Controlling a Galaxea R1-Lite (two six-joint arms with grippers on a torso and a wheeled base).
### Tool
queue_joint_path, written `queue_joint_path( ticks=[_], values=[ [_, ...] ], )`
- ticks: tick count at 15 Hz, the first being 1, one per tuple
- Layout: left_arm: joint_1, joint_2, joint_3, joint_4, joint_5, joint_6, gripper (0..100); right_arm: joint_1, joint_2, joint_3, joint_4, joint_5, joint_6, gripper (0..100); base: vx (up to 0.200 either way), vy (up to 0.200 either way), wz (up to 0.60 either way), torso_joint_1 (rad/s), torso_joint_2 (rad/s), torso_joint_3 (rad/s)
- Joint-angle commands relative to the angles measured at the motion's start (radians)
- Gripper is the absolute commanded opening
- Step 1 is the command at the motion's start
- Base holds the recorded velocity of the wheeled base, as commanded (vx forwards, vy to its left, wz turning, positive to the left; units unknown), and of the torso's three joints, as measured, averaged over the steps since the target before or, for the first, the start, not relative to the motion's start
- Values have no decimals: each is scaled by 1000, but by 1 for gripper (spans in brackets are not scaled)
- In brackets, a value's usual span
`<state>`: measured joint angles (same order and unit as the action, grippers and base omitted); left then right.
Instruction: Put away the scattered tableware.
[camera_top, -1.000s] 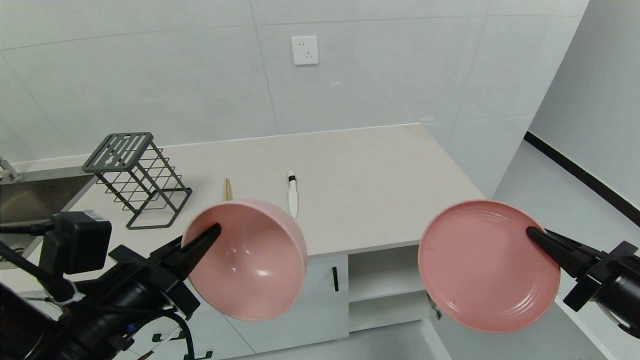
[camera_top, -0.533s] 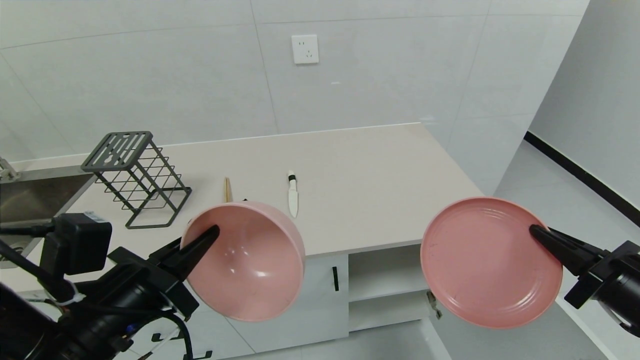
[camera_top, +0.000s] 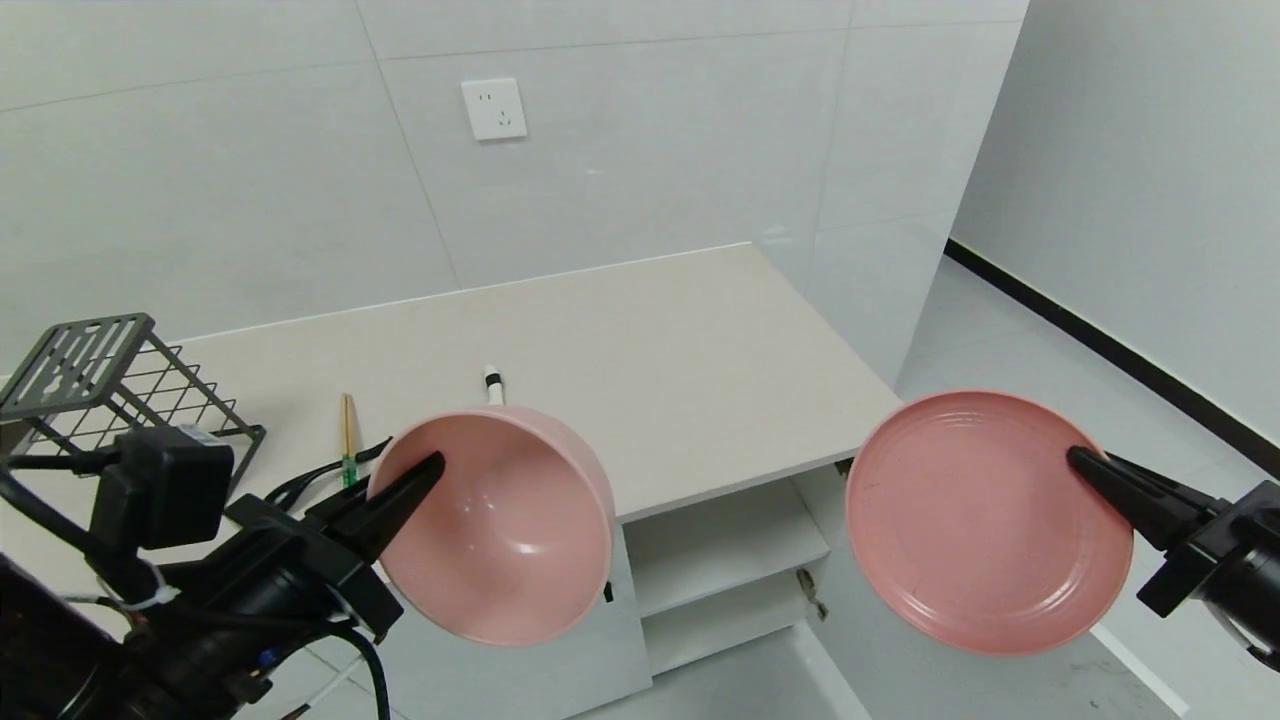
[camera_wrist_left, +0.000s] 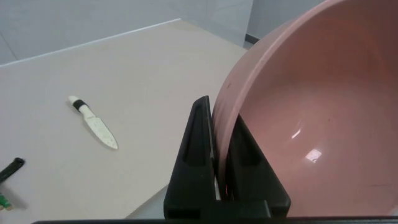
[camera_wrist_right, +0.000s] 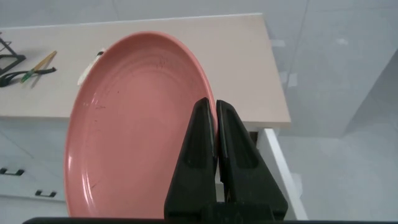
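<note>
Bowl (camera_top: 505, 530) and plate (camera_top: 975, 520), both aloft

The beige worktop (camera_top: 660, 330) carries a black wire rack (camera_top: 75, 375) at its left end, a pair of wooden chopsticks (camera_top: 347, 428) right of it, and a white knife (camera_wrist_left: 94, 124) lying flat further right.

My left pincer (camera_top: 432, 462) is matte black, with long wedge fingers tapering to points, and my right pincer (camera_top: 1075, 458) matches it. Behind the left one I carry a boxy black camera block (camera_top: 160, 487), looping black cables (camera_top: 375, 660) and a white tie (camera_top: 150, 597).
</note>
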<state>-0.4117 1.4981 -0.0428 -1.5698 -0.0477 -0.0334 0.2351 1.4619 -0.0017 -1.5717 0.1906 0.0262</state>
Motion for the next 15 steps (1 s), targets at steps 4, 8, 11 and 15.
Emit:
queue_joint_path(
  ticks=[4,8,11,15],
  values=[
    [1,2,0,-1,0,0,0,1,5,0,1,1,0,0,0,0,0,0,0,0],
    [1,-1,1,-1,0,0,0,3,5,0,1,1,0,0,0,0,0,0,0,0],
    [1,-2,3,-1,0,0,0,3,3,0,1,0,-2,0,0,0,0,-77,165,79],
    [1,-13,15,-1,0,0,0,3,2,0,1,0,-2,0,0,0,0,-96,202,100]
  ],
)
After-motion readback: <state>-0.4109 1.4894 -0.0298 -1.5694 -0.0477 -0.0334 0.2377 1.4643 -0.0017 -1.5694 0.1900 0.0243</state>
